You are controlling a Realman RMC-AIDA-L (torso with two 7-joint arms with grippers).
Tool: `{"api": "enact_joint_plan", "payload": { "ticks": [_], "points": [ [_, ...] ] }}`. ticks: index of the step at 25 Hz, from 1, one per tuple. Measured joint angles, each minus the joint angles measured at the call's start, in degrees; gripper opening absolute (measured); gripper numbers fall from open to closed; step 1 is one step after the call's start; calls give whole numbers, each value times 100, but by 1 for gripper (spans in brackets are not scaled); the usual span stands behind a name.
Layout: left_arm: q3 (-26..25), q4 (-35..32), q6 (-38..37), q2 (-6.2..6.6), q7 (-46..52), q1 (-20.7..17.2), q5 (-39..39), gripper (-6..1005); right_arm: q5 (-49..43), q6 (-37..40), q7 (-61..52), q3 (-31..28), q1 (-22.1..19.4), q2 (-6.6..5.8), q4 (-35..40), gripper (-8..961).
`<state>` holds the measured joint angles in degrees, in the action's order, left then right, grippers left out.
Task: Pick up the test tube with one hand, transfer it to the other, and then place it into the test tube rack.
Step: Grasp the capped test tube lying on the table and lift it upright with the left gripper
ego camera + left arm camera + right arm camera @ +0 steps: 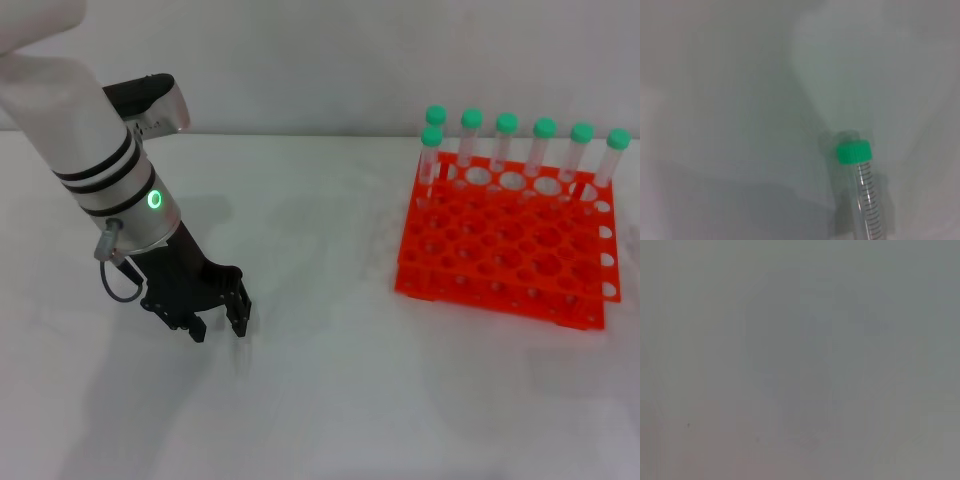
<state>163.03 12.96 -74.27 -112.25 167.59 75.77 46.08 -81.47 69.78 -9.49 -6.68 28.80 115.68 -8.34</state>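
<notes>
**Left Gripper Positioned at the Table Surface Over the Test Tube**

The white table (330, 400) is occupying the whole work area. The test tube rack (505, 245) is standing on its far right side, carrying seven green-capped tubes (508, 140) upright along its back rows. The left arm (90, 150) is reaching down from the left side, well apart from the rack, with a green light glowing on its wrist. The left gripper (215, 328) is pointing down at the table with its fingers standing slightly apart and nothing visibly clamped between them. The test tube (862, 187) is lying flat on the table in the left wrist view, green cap uppermost in that picture. The right gripper is not appearing in any view.
</notes>
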Motion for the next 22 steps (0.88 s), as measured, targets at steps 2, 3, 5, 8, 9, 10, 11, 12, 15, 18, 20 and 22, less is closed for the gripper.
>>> {"api": "enact_joint_plan", "payload": {
  "ticks": [2,3,5,8,9,10,11,12,15,18,20,22],
  "points": [
    [0,-8,22,0,0,-17,-24,513,0,0,0,0,-5,-1,0,872],
    [0,-37,26,0,0,-28,-37,512,0,0,0,0,-9,-1,3,872],
    [0,-96,30,0,0,-45,-47,510,0,0,0,0,-12,-2,7,872],
    [0,-140,37,1,1,-63,-44,508,0,0,0,0,-4,-3,9,872],
    [0,-142,38,1,1,-65,-39,507,0,0,0,0,3,-2,8,872],
    [0,-142,40,2,1,-68,-31,507,0,1,0,0,9,-3,9,872],
    [0,-143,42,2,1,-76,-27,506,0,2,0,0,14,-3,9,872],
    [0,-144,43,2,2,-89,-16,506,0,8,0,0,19,-7,8,872],
    [0,-145,74,2,2,-131,-10,504,0,11,0,0,20,-13,9,872],
    [0,-145,157,2,2,-170,-7,502,0,11,0,0,21,-13,15,872],
    [0,-145,211,-12,2,-191,-6,494,0,17,0,0,21,-12,16,872],
    [0,-145,243,-36,-1,-194,-5,479,0,21,0,-8,21,-11,17,872]
  ]
}}
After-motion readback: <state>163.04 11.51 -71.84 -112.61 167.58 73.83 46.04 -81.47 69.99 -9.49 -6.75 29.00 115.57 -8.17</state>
